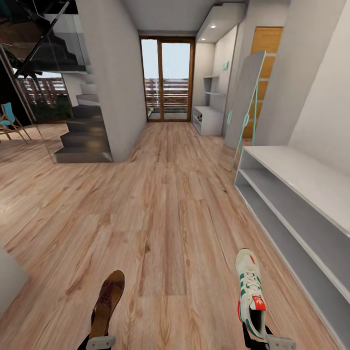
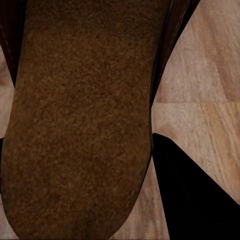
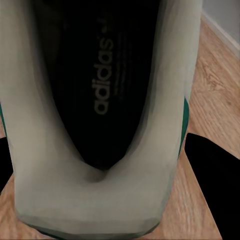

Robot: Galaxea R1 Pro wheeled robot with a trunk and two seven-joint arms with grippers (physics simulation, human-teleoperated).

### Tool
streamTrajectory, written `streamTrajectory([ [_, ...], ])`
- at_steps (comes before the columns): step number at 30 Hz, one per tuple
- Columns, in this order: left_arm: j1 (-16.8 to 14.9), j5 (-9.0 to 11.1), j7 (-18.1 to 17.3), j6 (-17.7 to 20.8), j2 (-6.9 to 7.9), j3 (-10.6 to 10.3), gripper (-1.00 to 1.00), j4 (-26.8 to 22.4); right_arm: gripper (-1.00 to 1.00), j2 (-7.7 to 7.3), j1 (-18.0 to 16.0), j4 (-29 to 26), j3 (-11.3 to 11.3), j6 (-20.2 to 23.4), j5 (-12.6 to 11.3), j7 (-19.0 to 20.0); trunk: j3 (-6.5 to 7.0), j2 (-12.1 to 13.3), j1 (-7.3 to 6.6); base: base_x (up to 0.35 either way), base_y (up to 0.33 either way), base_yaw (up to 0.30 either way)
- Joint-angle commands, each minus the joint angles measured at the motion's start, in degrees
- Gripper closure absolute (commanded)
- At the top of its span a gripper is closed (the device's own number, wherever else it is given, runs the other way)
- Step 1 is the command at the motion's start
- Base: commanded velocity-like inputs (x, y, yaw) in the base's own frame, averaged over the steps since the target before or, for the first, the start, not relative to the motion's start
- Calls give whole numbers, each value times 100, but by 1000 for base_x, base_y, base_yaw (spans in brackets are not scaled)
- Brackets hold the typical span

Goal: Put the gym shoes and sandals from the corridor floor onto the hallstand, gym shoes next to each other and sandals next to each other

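L end effector (image 1: 100,341) gripping sandal (image 1: 108,304), R end effector (image 1: 266,340) gripping gym shoe (image 1: 251,291)

A dark staircase (image 1: 83,131) rises at left beside a blue chair (image 1: 9,121). Wood-framed glass doors (image 1: 167,80) close the far end. A plain white two-shelf bench (image 1: 296,214) lines the right wall.

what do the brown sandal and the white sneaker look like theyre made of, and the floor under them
Sandal: seemingly brown leather, its matte, grainy insole suede-like in the left wrist view. Gym shoe: likely smooth white leather or synthetic, green stripes, dark printed insole. Corridor floor: light wood planks with visible grain and a slight sheen, possibly laminate.
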Motion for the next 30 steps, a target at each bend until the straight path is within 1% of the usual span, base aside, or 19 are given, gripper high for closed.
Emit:
streamTrajectory([
  [1,-4,-73,18,-18,-2,36,100,4,100,-3,-3,3,-51,-13,40,21,-5,-2,2,337,0,0],
  [30,-4,-73,20,-18,-4,35,100,4,100,-16,-3,7,-36,-9,42,29,-5,-2,2,337,0,0],
])
